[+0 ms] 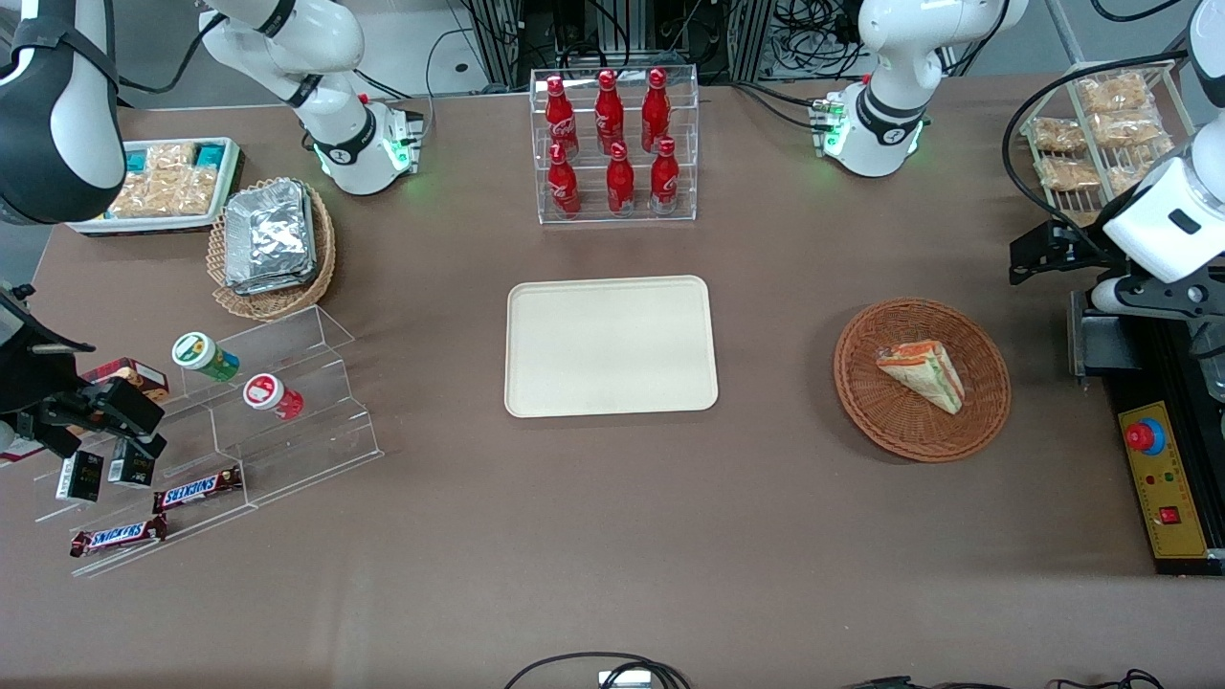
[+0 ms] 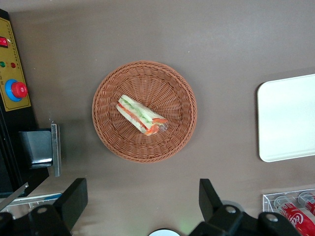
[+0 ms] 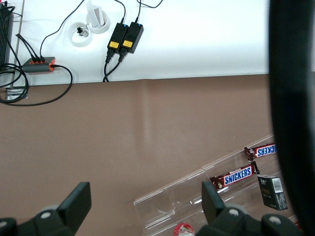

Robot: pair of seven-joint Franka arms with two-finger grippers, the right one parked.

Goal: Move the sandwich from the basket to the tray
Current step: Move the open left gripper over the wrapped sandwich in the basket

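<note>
1. The sandwich [image 1: 922,375] [image 2: 141,115] is lying on its side in the basket [image 1: 922,379] [image 2: 144,111], toward the working arm's end of the table.
2. The tray [image 1: 611,345] [image 2: 287,118] is sitting bare at mid-table, well apart from the basket.
3. The gripper [image 1: 1034,256] [image 2: 142,201] is hovering high above the table, near the basket, with its fingers [image 2: 74,201] spread wide and gripping nothing.
4. A bottle rack [image 1: 614,144] is standing farther from the front camera than the tray.
</note>
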